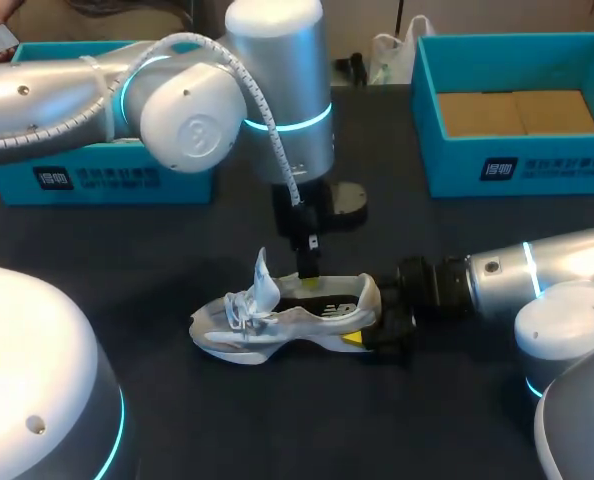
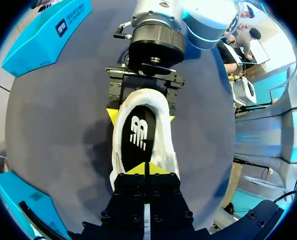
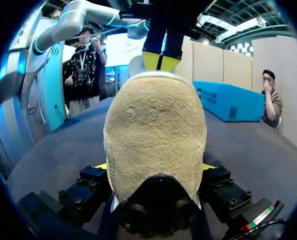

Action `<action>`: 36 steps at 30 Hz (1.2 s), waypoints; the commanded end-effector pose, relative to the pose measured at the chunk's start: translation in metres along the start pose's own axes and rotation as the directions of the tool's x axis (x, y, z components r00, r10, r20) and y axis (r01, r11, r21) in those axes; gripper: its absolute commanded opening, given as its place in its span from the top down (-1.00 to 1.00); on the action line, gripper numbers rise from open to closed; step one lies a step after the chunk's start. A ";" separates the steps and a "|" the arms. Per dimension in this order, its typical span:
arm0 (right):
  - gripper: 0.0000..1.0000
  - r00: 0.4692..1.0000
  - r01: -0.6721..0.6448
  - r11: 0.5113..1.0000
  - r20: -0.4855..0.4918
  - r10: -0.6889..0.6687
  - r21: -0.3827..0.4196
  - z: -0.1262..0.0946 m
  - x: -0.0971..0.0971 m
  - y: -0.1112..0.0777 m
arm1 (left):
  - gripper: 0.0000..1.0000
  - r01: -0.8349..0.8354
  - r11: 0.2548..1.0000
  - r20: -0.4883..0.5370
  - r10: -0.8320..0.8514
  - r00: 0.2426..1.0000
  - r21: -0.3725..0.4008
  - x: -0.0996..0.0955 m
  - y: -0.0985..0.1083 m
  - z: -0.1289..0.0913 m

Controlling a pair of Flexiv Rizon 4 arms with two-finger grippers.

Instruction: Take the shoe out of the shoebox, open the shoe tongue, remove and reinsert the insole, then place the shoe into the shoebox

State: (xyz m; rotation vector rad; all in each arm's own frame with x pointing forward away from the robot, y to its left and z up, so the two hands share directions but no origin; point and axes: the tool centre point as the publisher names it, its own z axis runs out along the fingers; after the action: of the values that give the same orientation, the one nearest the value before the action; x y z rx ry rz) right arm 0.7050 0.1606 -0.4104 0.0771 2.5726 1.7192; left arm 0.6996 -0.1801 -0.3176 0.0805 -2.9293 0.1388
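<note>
My right claw is gripping heel of white mesh sneaker from both sides. Sneaker is sitting on dark counter, toe pointing away from that claw, white tongue standing up. My left claw is hanging above shoe opening, fingers pressed together over black insole. Can't tell if it's pinching it. Open teal shoebox is sitting well apart, at far right corner.

Shoe: the toe and laces lie under the left gripper in its wrist view, and the right wrist view shows only the heel. Whether the closed tips pinch the insole cannot be told. Right gripper: the fingers are mostly behind the heel, showing only yellow slivers. Left box: largely covered by the left arm; right box: cut by the head view's edge.
</note>
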 end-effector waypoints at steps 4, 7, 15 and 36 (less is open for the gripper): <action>1.00 1.000 -0.001 1.000 0.000 0.001 0.006 0.001 0.000 0.002 | 1.00 -0.046 0.998 0.039 0.044 0.998 0.043 0.009 -0.018 0.030; 1.00 1.000 -0.001 1.000 0.000 0.001 0.006 0.001 0.000 0.002 | 1.00 -0.039 0.998 0.056 0.036 0.998 0.048 0.009 -0.025 0.040; 1.00 1.000 -0.001 1.000 0.000 0.001 0.006 0.001 0.000 0.002 | 1.00 -0.036 0.999 0.062 0.033 0.998 0.040 0.005 -0.028 0.052; 1.00 1.000 -0.001 1.000 0.000 0.001 0.006 0.001 0.000 0.002 | 1.00 -0.040 0.997 -0.005 0.040 0.999 -0.059 0.006 0.024 0.084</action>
State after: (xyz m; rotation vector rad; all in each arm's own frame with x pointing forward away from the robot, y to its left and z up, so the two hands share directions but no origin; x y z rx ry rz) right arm 0.7048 0.1605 -0.4106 0.0770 2.5730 1.7191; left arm 0.6802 -0.1733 -0.3990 -0.0066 -2.9074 0.0300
